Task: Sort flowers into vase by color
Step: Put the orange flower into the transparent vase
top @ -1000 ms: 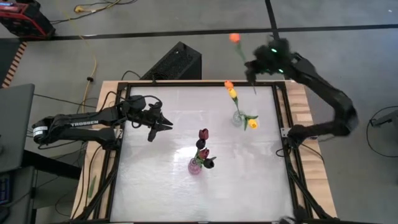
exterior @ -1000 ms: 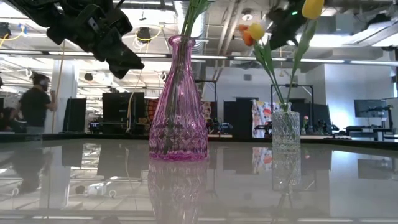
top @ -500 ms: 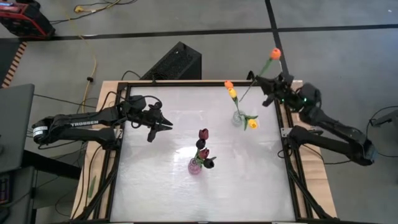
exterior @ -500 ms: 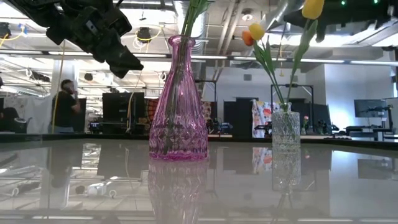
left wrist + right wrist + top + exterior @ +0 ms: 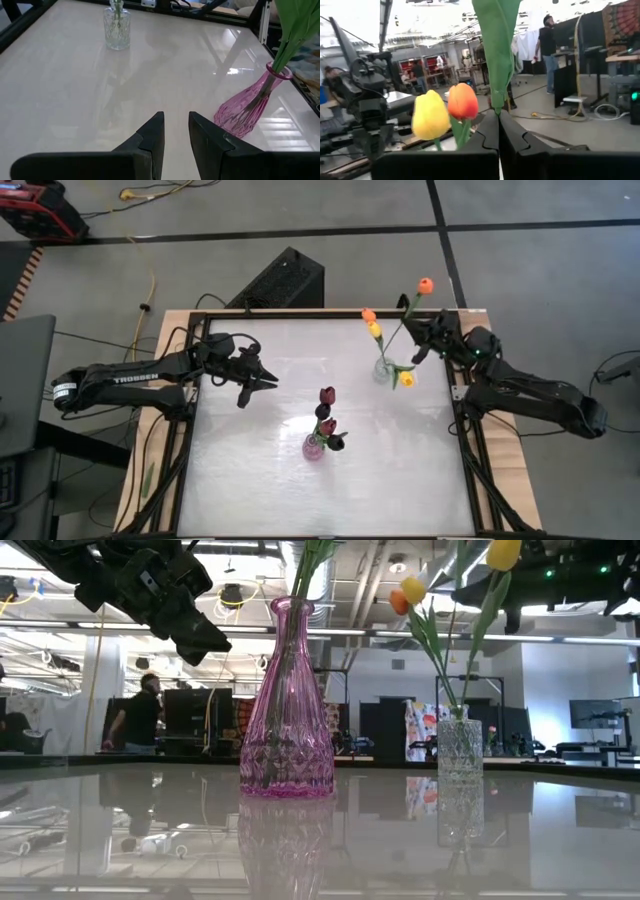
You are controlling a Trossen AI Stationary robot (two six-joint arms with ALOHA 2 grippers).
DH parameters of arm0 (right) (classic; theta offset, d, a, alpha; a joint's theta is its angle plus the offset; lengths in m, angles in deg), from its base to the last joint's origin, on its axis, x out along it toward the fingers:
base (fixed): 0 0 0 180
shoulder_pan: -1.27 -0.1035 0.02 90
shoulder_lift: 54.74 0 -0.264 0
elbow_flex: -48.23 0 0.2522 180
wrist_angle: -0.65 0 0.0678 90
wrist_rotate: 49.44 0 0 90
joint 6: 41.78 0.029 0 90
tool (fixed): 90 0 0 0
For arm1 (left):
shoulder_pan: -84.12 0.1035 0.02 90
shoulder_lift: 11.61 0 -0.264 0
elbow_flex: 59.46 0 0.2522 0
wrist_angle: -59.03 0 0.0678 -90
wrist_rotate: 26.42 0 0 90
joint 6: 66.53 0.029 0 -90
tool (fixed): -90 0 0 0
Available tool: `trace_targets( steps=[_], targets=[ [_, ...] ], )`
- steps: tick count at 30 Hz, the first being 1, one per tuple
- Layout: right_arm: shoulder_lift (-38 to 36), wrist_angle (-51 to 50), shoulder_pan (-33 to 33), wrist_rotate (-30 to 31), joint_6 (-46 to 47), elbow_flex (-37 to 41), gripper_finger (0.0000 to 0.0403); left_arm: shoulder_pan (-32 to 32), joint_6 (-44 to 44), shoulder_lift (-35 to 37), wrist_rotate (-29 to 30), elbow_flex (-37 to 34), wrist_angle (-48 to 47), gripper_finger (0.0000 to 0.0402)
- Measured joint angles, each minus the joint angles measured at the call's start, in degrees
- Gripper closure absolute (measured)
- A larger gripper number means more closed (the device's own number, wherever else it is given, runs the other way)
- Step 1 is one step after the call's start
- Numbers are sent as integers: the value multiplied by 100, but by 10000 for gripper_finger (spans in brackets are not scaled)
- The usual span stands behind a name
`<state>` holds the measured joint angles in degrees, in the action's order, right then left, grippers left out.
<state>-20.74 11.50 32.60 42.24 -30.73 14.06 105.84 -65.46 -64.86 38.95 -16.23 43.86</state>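
Observation:
A clear vase (image 5: pixel 382 370) at the table's far right holds an orange tulip (image 5: pixel 368 315) and two yellow tulips (image 5: pixel 374 330). A pink vase (image 5: pixel 315 447) in the middle holds maroon tulips (image 5: pixel 327 395). My right gripper (image 5: pixel 418 350) is just right of the clear vase and is shut on an orange-red tulip, whose head (image 5: pixel 425 284) points past the table's far edge. My left gripper (image 5: pixel 268 380) hovers open over the left half of the table, nothing between its fingers (image 5: pixel 175 130). My right gripper pinches the orange-red tulip's green stem and leaf (image 5: pixel 496 100) between its two shut fingertips, well below the head. The fingers come about level from the table's right and lie across the stem. The tulip is lifted clear of the table and slants, its head toward the far edge.
A black frame (image 5: pixel 455 395) runs round the white tabletop. A dark box (image 5: pixel 285 278) stands on the floor beyond the far edge. The near half of the table (image 5: pixel 330 500) is bare but for the pink vase. People move in the room behind, seen in the low view.
My right gripper has come from beyond the far right corner toward the near edge, ending beside the clear vase, and has tipped up toward level. The orange-red tulip came with it and swung about, its head moving right. The left arm kept still.

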Motion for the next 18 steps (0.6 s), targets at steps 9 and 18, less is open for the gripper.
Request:
trace_targets(
  steps=[9, 18],
  targets=[
    [-28, -1102, 230, -5, -391, -525, 384, 2, -1, 0, 136, 0, 204, 326],
    [-23, -1499, 0, -64, -341, -669, 384, 2, 28, 0, 146, 0, 258, 326]
  ],
)
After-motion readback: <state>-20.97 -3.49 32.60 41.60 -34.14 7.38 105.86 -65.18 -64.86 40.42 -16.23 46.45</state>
